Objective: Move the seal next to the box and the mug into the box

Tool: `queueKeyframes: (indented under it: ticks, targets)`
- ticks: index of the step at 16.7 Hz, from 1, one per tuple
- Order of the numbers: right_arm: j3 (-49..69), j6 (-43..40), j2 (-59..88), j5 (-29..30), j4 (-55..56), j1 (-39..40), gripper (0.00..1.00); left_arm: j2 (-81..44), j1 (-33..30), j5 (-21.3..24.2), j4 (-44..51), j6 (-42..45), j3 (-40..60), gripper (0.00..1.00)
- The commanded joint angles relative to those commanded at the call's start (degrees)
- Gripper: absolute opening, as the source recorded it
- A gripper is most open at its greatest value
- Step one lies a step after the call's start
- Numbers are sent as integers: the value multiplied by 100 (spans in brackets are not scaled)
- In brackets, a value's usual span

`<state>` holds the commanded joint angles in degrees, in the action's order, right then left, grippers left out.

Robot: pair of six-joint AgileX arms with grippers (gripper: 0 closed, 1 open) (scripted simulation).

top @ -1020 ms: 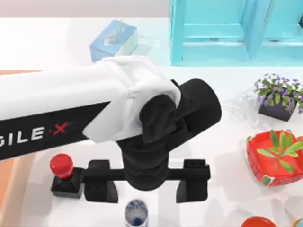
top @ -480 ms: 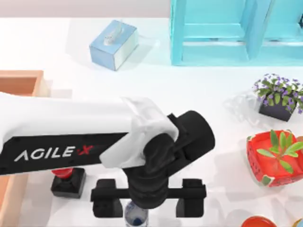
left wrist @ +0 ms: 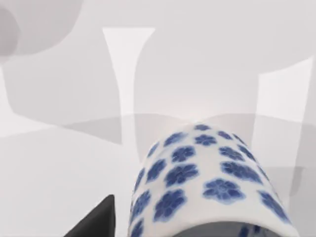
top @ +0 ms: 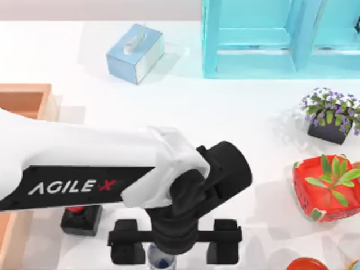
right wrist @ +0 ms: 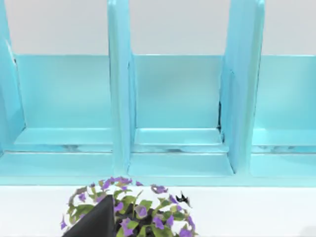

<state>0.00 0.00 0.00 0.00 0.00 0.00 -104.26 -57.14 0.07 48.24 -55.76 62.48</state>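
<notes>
With the mug (top: 162,260) standing upright at the lower edge of the top view, the left gripper (top: 174,260) sits directly over it, jaws spread wide and one on either side of the cup. The mug's long axis runs vertical. The seal (top: 82,218) stands lower left, near the box (top: 27,101) at the left edge. Closing on the mug appears to be the next step.

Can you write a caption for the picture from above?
Left gripper open over the mug, with the seal beside it.
</notes>
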Motion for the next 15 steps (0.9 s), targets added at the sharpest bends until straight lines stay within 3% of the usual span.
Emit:
queueKeyframes:
  ticks: [12, 15]
  targets:
    - [0, 0, 0, 0, 0, 0, 100, 0, 0, 0, 0, 0, 0, 2]
    - [0, 0, 0, 0, 0, 0, 100, 0, 0, 0, 0, 0, 0, 0]
